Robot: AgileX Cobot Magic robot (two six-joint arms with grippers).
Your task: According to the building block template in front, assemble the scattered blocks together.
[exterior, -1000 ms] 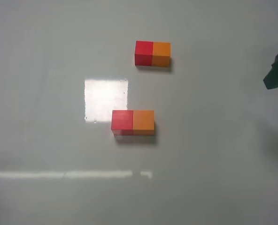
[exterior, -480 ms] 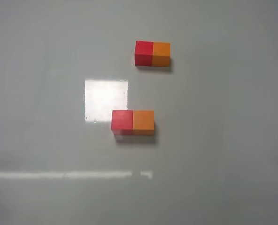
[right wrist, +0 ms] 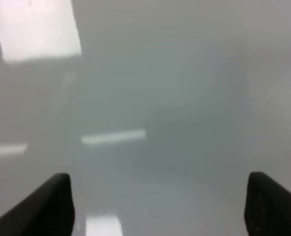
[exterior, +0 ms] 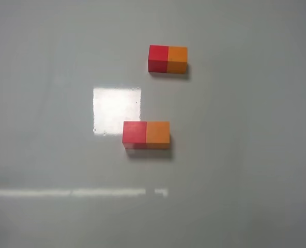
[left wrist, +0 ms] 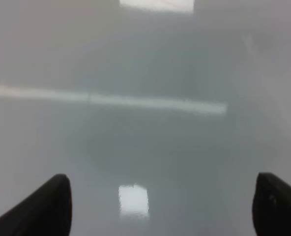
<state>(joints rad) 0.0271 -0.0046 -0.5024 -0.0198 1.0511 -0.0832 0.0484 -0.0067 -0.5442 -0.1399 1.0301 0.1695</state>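
Over bare grey table [left wrist: 150,147], the left gripper [left wrist: 160,206] holds its dark fingertips [left wrist: 47,206] spread wide with nothing between them. The right gripper [right wrist: 158,206] stands just as wide apart and empty, above the same glossy surface. Neither arm shows in the high view. There, the scattered blocks [exterior: 146,134] sit joined near the middle, red touching orange. The building block template [exterior: 167,59] lies well apart, farther back and slightly to the right.
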